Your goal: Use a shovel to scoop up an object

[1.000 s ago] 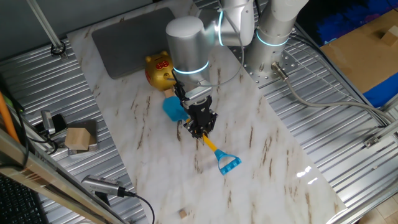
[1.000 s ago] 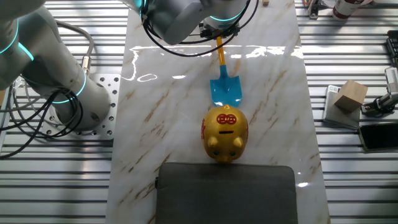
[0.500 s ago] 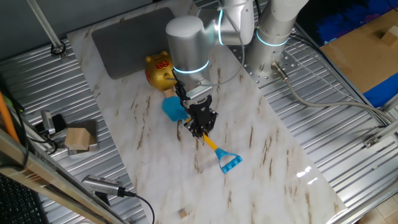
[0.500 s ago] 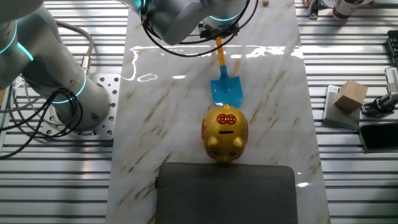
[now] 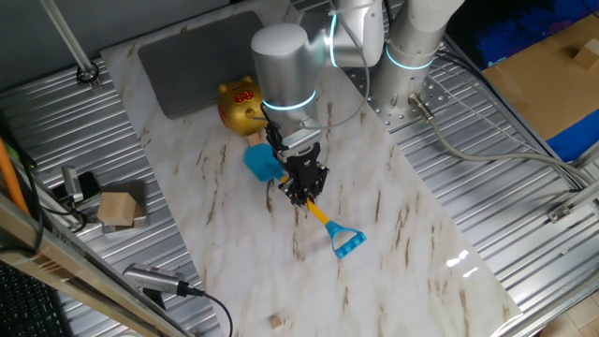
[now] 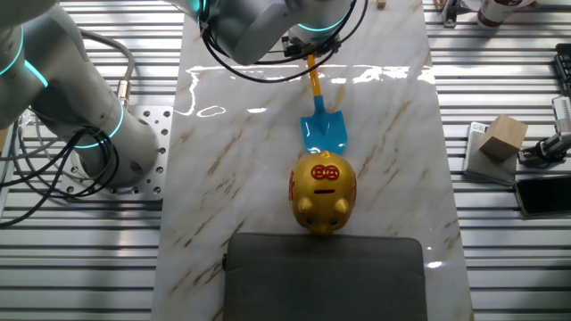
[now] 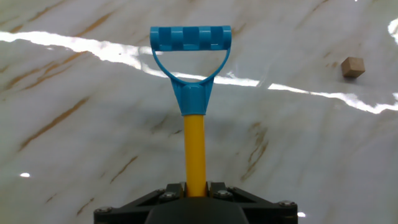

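Note:
The shovel lies low over the marble table with its light-blue blade [image 5: 262, 163] near the pig bank and its blue D-shaped end [image 5: 346, 242] toward the front. My gripper [image 5: 301, 194] is shut on its yellow shaft [image 7: 194, 146]. In the hand view the D-shaped end [image 7: 190, 37] points away from my gripper [image 7: 194, 186]. The blade [image 6: 324, 132] also shows in the other fixed view. The tiny tan cube [image 7: 353, 66] sits on the table in front of the D-shaped end and to the left, apart from the shovel. It also shows near the table's front edge [image 5: 275, 320].
A gold pig-shaped bank [image 5: 241, 105] stands just behind the blade, in front of a grey pad [image 5: 201, 56]. A larger tan block [image 5: 117, 208] sits off the marble on the ribbed metal at the left. Cables and clamps lie along the left side.
The gripper and the held shovel have shifted only very slightly. The cube and the pig bank have not moved.

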Available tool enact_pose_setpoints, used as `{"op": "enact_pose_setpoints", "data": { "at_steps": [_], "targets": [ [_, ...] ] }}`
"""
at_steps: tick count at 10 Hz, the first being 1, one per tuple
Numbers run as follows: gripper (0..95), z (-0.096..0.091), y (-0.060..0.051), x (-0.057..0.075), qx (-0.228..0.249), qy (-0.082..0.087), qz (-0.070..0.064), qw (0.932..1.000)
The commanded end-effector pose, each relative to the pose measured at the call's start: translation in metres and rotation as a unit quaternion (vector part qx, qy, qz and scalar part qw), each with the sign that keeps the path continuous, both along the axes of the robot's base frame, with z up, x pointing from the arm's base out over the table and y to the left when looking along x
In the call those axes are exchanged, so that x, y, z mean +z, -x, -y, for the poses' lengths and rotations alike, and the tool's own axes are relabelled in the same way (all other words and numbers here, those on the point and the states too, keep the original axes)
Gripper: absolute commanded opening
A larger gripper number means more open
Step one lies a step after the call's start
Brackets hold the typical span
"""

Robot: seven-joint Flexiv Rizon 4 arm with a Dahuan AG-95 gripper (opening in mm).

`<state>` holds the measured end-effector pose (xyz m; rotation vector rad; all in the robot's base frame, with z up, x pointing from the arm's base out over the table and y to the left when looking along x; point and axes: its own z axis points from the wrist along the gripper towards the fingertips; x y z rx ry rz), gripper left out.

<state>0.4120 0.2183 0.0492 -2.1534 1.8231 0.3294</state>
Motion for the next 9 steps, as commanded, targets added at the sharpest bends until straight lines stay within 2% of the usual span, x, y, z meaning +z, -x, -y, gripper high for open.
{"op": "enact_pose_setpoints", "data": {
  "at_steps": [1,9],
  "targets": [
    [0.0,0.0005,-0.001,-0.0024,0.001,0.006,0.002,1.0],
    [0.0,0.0082,0.0003,-0.0069,0.006,0.015,0.002,0.9999]
  ]
}}
